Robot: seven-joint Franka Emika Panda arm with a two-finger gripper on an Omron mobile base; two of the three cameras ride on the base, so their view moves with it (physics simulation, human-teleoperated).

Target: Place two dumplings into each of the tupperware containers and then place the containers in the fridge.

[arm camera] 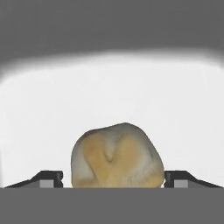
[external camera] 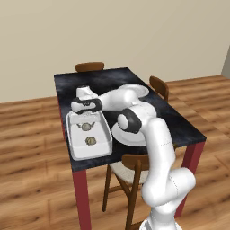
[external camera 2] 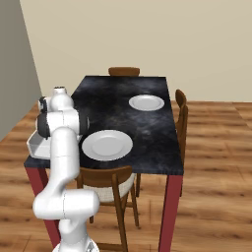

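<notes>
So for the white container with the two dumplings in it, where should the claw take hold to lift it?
Probably on a long side wall of the white container, coming straight down from above so one finger goes inside the rim and one outside. The raised rim stands free there, and both dumplings lie along the middle, clear of the walls. The claw is open over the far one.

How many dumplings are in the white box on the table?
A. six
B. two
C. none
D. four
B: the left base view shows two dumplings, one under the gripper and one nearer the front, both inside the white box.
</notes>
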